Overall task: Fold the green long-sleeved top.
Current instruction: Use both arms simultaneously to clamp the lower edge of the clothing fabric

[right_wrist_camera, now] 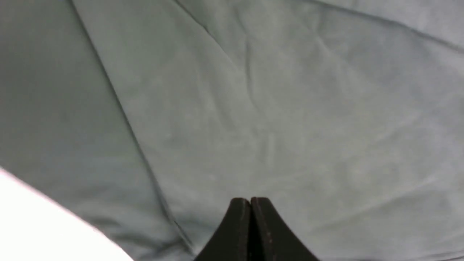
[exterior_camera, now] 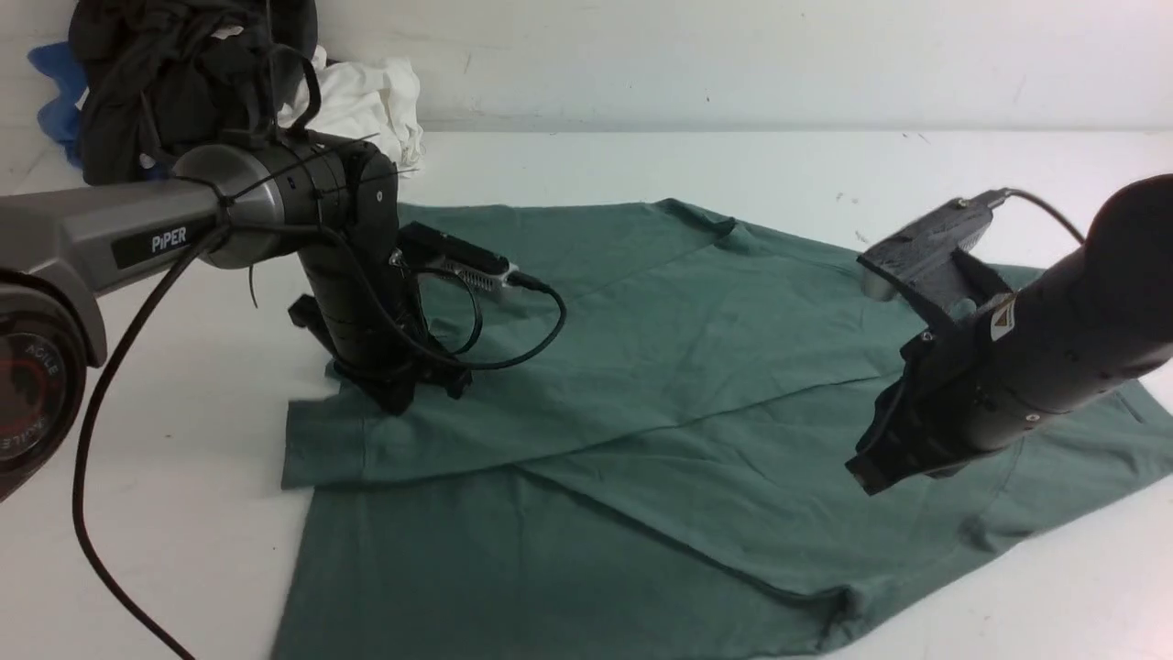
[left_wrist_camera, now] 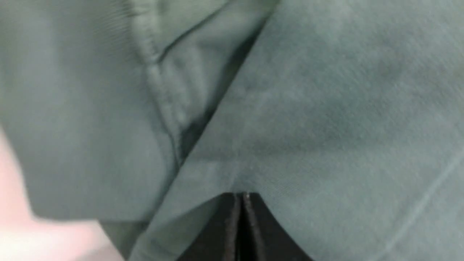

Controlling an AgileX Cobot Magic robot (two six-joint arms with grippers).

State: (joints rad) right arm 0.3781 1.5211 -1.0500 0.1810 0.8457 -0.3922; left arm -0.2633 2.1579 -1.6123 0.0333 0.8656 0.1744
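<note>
The green top lies partly folded on the table. The left claw is pinched shut on cloth near the top's left edge, while the right claw hangs closed and empty above it. So thin a pinch could slip on lifting, or drag the lower layers askew.

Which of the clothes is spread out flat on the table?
The green long-sleeved top, lying spread out wide in front. The black garment, white garment and blue garment sit bunched in a heap at the far left.
</note>
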